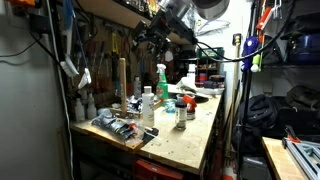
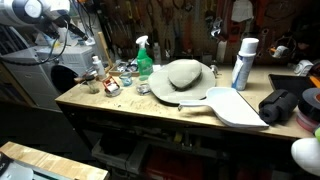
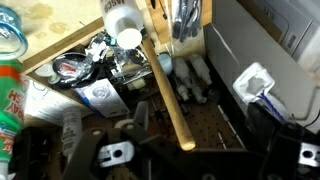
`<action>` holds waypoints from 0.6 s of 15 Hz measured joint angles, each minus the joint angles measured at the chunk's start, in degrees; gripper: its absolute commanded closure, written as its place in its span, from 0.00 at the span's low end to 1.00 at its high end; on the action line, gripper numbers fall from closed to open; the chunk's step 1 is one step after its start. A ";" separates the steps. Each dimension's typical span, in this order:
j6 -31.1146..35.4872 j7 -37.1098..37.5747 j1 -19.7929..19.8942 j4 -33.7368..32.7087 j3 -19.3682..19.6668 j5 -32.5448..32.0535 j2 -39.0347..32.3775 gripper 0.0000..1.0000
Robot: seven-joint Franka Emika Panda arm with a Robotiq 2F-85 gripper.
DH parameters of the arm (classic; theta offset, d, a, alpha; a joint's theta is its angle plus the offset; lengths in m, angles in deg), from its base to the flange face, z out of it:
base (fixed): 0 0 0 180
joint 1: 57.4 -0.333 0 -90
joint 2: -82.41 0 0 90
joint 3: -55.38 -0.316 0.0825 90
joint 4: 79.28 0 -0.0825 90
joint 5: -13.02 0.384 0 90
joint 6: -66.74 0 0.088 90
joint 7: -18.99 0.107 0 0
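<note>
Clutter crowds the bench [image 1: 190, 135] below my gripper [image 3: 195, 155]. Its jaws are wide apart and hold nothing. The wooden stick [image 3: 168, 90] stands under it, beside a white bottle [image 3: 122, 20], near a green spray bottle [image 3: 10, 100]. Open room is near the bench's front edge. I cannot tell what is in the glass jar [image 3: 10, 35].

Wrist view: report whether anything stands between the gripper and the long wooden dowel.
Nothing visible does. The long wooden dowel runs up toward the open gripper with nothing across the gap. The white-capped bottle and the clear plastic packet lie off to its side.
</note>
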 measured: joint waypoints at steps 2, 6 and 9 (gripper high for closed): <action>0.97 -3.03 -0.23 -1.15 -0.11 -1.62 -2.76 0.00; 7.22 -3.10 2.38 -4.12 -0.40 -11.40 -7.37 0.00; 7.59 -3.10 3.03 -5.45 -0.50 -12.39 -8.52 0.00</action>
